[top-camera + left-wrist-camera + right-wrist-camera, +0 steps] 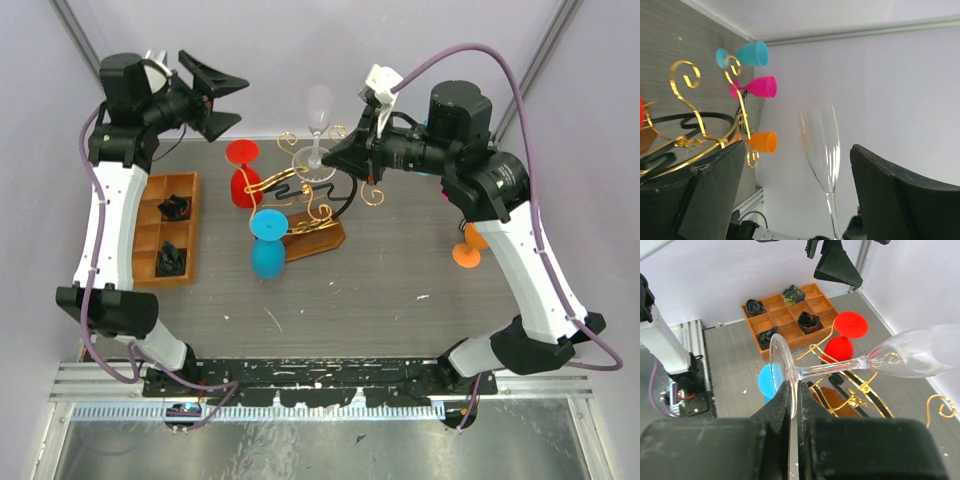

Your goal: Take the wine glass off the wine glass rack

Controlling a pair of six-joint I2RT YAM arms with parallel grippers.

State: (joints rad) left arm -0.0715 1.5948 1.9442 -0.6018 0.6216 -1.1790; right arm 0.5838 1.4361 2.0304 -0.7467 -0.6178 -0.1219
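Observation:
The clear wine glass (318,118) is held by its round foot in my right gripper (345,155), which is shut on it. In the right wrist view the fingers (785,405) pinch the foot's rim, and the stem (835,368) and bowl (920,356) stretch out above the rack. The wine glass rack (305,205) has gold scroll wires, a black bar and a brown base. In the left wrist view the glass (822,145) stands apart from the rack's wires (695,115). My left gripper (215,95) is open and empty, raised at the back left.
A red cup (243,175) and a blue cup (267,245) hang upside down on the rack. An orange cup (466,250) is by the right arm. An orange-brown compartment tray (150,262) with black items lies at the left. Walls close the back and sides.

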